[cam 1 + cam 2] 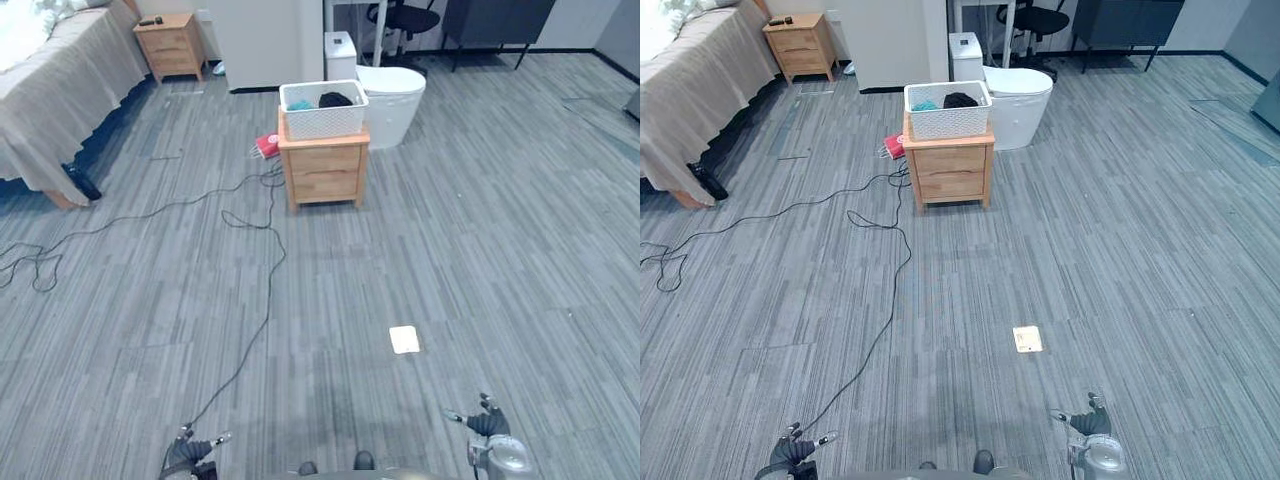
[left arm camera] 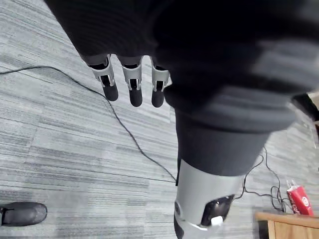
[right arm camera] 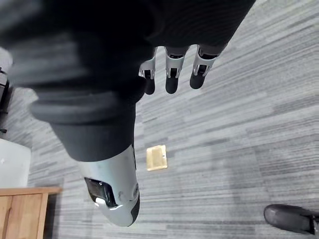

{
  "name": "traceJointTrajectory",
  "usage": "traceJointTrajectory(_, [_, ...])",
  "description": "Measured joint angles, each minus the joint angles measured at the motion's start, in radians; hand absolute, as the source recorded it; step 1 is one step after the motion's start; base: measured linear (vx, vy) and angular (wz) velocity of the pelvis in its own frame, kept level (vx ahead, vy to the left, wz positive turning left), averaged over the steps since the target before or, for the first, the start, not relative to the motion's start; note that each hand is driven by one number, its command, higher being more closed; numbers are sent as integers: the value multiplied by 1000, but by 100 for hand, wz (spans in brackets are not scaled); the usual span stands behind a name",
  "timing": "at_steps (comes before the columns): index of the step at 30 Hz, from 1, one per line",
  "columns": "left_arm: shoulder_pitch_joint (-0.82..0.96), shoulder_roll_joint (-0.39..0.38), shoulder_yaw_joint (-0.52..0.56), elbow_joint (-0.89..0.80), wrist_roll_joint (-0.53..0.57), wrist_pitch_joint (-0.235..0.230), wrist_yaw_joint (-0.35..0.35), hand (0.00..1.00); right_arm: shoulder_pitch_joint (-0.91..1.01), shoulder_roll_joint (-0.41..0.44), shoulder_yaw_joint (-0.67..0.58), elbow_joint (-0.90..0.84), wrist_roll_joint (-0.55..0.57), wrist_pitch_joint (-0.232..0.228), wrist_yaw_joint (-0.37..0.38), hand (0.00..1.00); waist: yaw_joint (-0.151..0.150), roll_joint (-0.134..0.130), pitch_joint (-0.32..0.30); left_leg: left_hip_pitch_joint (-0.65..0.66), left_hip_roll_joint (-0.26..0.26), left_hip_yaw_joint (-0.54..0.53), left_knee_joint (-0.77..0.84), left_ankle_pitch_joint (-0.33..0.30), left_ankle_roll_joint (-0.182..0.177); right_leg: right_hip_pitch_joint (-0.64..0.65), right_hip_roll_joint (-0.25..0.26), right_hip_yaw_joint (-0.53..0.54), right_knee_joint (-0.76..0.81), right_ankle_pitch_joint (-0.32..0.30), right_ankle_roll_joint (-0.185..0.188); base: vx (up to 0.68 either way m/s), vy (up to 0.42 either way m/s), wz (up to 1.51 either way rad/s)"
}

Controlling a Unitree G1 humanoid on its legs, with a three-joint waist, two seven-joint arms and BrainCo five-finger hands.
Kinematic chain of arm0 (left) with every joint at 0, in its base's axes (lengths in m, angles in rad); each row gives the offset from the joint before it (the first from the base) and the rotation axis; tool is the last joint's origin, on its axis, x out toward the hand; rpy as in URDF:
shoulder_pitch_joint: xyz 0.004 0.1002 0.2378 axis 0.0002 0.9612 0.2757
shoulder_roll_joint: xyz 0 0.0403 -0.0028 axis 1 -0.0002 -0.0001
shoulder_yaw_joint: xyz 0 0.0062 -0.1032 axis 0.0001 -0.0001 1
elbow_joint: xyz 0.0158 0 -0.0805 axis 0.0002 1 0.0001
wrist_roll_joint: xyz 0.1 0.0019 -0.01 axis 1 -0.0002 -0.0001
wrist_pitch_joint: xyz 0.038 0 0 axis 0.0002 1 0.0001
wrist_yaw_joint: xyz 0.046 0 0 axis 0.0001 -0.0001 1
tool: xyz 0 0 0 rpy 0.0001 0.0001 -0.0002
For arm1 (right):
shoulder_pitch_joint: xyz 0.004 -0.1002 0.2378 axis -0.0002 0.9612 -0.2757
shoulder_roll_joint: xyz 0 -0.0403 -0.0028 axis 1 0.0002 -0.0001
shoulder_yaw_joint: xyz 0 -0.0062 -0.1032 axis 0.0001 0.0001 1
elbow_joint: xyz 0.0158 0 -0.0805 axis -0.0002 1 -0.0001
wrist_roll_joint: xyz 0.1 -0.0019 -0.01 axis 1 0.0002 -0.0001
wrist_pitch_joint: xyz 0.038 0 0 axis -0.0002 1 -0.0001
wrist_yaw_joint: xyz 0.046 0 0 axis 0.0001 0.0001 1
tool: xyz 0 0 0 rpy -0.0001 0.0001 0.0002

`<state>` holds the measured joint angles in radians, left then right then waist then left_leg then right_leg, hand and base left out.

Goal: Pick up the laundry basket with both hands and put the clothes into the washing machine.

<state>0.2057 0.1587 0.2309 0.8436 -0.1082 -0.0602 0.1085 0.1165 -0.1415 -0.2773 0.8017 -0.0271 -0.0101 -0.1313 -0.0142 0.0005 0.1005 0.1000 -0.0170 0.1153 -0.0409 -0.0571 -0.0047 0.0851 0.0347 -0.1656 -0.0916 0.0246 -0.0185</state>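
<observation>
Grey plank floor [image 1: 460, 250] lies open from the near edge to the far furniture. A bed [image 1: 60, 90] bounds the far left, and a white rounded appliance [image 1: 395, 100] stands at far centre. Just before it, a wooden nightstand [image 1: 323, 170] carries the white laundry basket [image 1: 322, 120], with dark and teal clothes [image 1: 334, 99] inside. The left hand [image 1: 188, 455] and right hand [image 1: 488, 423] hang low at the near edge, well apart from the basket, fingers [image 2: 130, 87] straight and loose, grasping nothing. A small tan floor plate [image 1: 404, 340] lies on the floor between the hands and the nightstand. A red item [image 1: 266, 146] sits beside the nightstand.
</observation>
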Motion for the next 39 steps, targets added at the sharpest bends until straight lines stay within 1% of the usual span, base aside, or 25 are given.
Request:
traceJointTrajectory(5, [9, -2, 0, -26, -8, 0, 1, 0, -3, 16, -13, 0, 27, 0, -4, 0, 2, -14, 9, -41, 1, 8, 27, -16, 11, -23, -1, 4, 6, -8, 8, -6, 1, 0])
traceJointTrajectory(9, [6, -6, 0, -37, -18, 0, 1, 0, -30, 22, -41, 9, 47, 0, -23, 0, 16, -19, 27, -122, 15, 37, 152, -92, 19, -71, -1, 27, 48, -32, 19, 7, 26, -18])
traceJointTrajectory(12, [-10, -13, 0, -56, -39, 0, 3, 0, -33, 15, -49, 10, 61, 0, -42, 0, 32, -3, 35, -170, 27, 60, 236, -162, 39, -124, -6, 35, 130, -95, 41, 33, 69, -17])
traceJointTrajectory(14, [-13, -7, -3, -91, -39, -2, 4, 0, -41, 18, -44, 22, 66, 1, -42, 0, 31, -1, 42, -199, 32, 78, 306, -219, 47, -234, -36, 30, 355, -201, 100, 116, 119, -21])
traceJointTrajectory(16, [-28, 8, -30, -92, -39, -2, 5, 0, -53, 17, -38, 30, 66, 12, -41, 0, 30, 2, 65, -172, 19, 72, 321, -260, 71, -353, -85, -16, 632, -217, 113, 187, 150, -12])
traceJointTrajectory(17, [-38, 27, -53, -94, -38, -3, 6, 0, -49, 18, -31, 37, 65, 19, -40, 0, 25, -1, 75, -143, 9, 70, 319, -274, 79, -420, -112, -35, 759, -252, 113, 331, 146, -5])
traceJointTrajectory(19, [-56, 48, -68, -93, -38, -2, 8, 0, -49, 13, -19, 45, 65, 21, -41, 0, 24, 6, 97, -76, 10, 70, 290, -282, 87, -464, -120, -77, 764, -284, 94, 334, 83, 0])
traceJointTrajectory(20, [-76, 56, -74, -93, -38, -3, 8, 0, -51, 12, -16, 45, 65, 21, -41, 0, 14, 22, 108, -29, 14, 54, 247, -279, 83, -498, -113, -109, 709, -281, 87, 479, 49, 40])
traceJointTrajectory(21, [-115, 56, -78, -91, -38, -4, 11, 0, -64, -2, 3, 44, 65, 21, -40, 0, -15, 31, 133, 35, 35, 20, 185, -272, 70, -524, -85, -140, 575, -237, 57, 703, 46, 53])
traceJointTrajectory(23, [-159, 61, -91, -85, -38, -5, 22, 0, -72, -7, 4, 39, 65, 20, -41, 0, -37, 34, 162, 85, 46, 6, 138, -249, 32, -558, -65, -167, 398, -130, 52, 568, -13, 58])
traceJointTrajectory(24, [-187, 63, -104, -79, -37, -5, 28, 0, -71, -7, 4, 31, 65, 18, -41, 0, -50, 1, 167, 115, 32, -11, 131, -238, 7, -590, -71, -172, 288, -56, 46, 506, -47, 55])
traceJointTrajectory(25, [-188, 60, -107, -76, -37, -5, 28, 0, -70, -8, 3, 25, 65, 18, -41, 0, -57, -3, 167, 134, 31, -21, 130, -245, -6, -599, -70, -169, 251, -27, 38, 850, -136, 62])
traceJointTrajectory(26, [-186, 54, -120, -77, -36, -5, 25, 0, -46, -6, 3, 5, 65, 19, -41, 0, -71, -20, 160, 184, 33, -37, 133, -270, -47, -603, -69, -152, 212, 16, 2, 759, -154, 54])
traceJointTrajectory(27, [-182, 38, -119, -72, -36, -5, 25, 0, -30, -6, 1, -3, 64, 18, -40, 0, -80, -16, 154, 208, 54, -41, 183, -295, -95, -616, -67, -130, 294, 140, -92, 926, -223, 41])
traceJointTrajectory(28, [-185, 30, -120, -67, -36, -5, 24, 0, -36, -5, 1, -3, 64, 18, -40, 0, -78, 1, 160, 202, 73, -31, 243, -293, -116, -631, -61, -142, 371, 134, -128, 613, -179, 11])
traceJointTrajectory(29, [-187, 22, -119, -68, -35, -5, 23, 0, -49, 4, 2, -4, 64, 18, -38, 0, -78, 24, 171, 158, 115, -19, 388, -258, -181, -624, -45, -153, 446, 48, -139, 749, -254, -2])
traceJointTrajectory(30, [-185, 12, -110, -69, -35, -5, 22, 0, -55, 17, 3, -8, 64, 19, -37, 0, -79, 35, 178, 92, 143, -14, 573, -163, -214, -587, -30, -159, 473, -11, -149, 755, -275, -1])
traceJointTrajectory(31, [-177, -4, -87, -72, -35, -4, 21, 0, -55, 26, 14, -21, 64, 20, -34, 0, -70, 47, 184, -23, 203, -19, 876, -49, -216, -503, 4, -156, 466, -59, -151, 758, -274, -5])
traceJointTrajectory(32, [-172, -9, -74, -74, -35, -4, 20, 0, -53, 32, 32, -36, 66, 17, -35, 0, -59, 50, 186, -108, 251, -6, 1085, -69, -188, -429, 33, -152, 447, -90, -160, 866, -266, -24])
traceJointTrajectory(33, [-168, -16, -70, -86, -35, -2, 19, 0, -56, 41, 47, -62, 75, 12, -38, 0, -29, 39, 189, -228, 300, 27, 1273, -107, -126, -319, 53, -129, 413, -115, -176, 808, -213, -36])
traceJointTrajectory(35, [-157, -35, -70, -119, -35, -2, 18, 0, -56, 48, 47, -98, 78, 8, -40, 0, -8, 22, 189, -334, 310, 69, 1291, -130, -92, -214, 55, -98, 354, -122, -178, 711, -167, -34])
traceJointTrajectory(36, [-140, -53, -70, -150, -34, -4, 17, 0, -56, 51, 48, -128, 78, 7, -40, 0, 3, 19, 189, -424, 315, 106, 1224, -140, -77, -113, 57, -68, 275, -134, -154, 498, -96, -26])
traceJointTrajectory(37, [-137, -56, -70, -154, -34, -4, 16, 0, -56, 52, 48, -133, 78, 7, -40, 0, 5, 19, 189, -443, 315, 113, 1201, -141, -74, -94, 58, -61, 258, -138, -147, 614, -82, -33])
traceJointTrajectory(38, [-126, -64, -70, -164, -33, -4, 11, 0, -57, 53, 49, -148, 78, 10, -39, 0, 13, 16, 190, -497, 311, 140, 1073, -146, -66, -25, 65, -40, 200, -158, -116, 585, -17, -40])
traceJointTrajectory(39, [-121, -70, -72, -166, -27, -3, 2, 0, -61, 52, 50, -150, 78, 13, -40, 0, 29, 29, 180, -519, 294, 155, 831, -141, -68, 22, 68, -14, 162, -171, -109, 579, 15, -47])
